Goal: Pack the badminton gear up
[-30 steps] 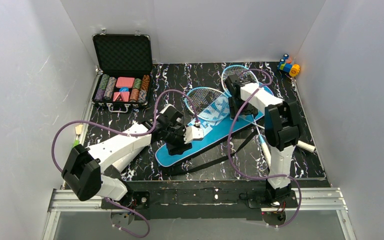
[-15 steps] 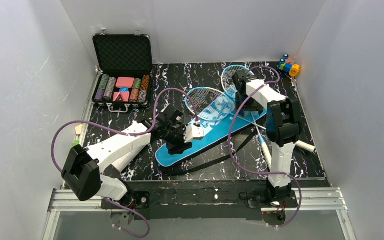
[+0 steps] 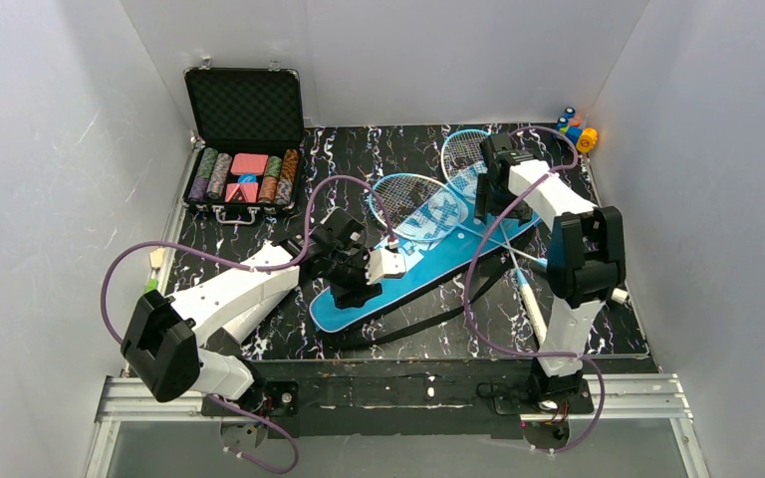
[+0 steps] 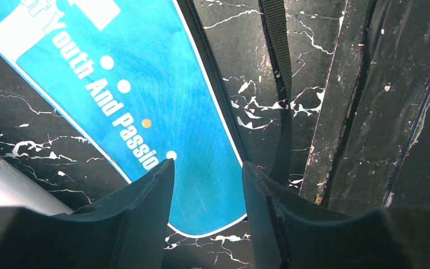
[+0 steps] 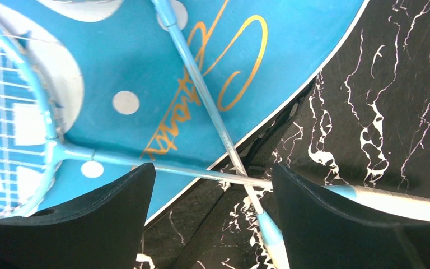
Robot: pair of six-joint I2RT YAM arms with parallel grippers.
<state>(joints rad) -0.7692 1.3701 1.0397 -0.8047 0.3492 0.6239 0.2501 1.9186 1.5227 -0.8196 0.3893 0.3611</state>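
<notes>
White walls close in a black, white-veined table (image 3: 359, 149). The blue bag (image 3: 413, 274) lies slantwise at its middle, narrow end toward the arm bases. Its black strap (image 3: 428, 314) trails along the table beside its near edge.

The first racket (image 3: 420, 207) rests with its strung head on the bag's wide end. The second racket (image 3: 461, 151) has its head partly on the bag too, across its far edge. In the right wrist view their two thin shafts cross at the bag's edge. A white handle (image 3: 535, 309) lies to the right of the bag.

The left pincer (image 4: 204, 168) hangs over the bag's narrow rounded end, fingers apart, nothing between them. Whether they touch the cloth cannot be told. The right pincer (image 5: 211, 171) is above the bag's wide end, fingers spread wide over the crossed shafts and gripping neither.

A black case of poker chips (image 3: 244, 139) stands open far to the left of the bag. Small coloured blocks (image 3: 576, 129) sit in the corner beyond the bag's wide end.
</notes>
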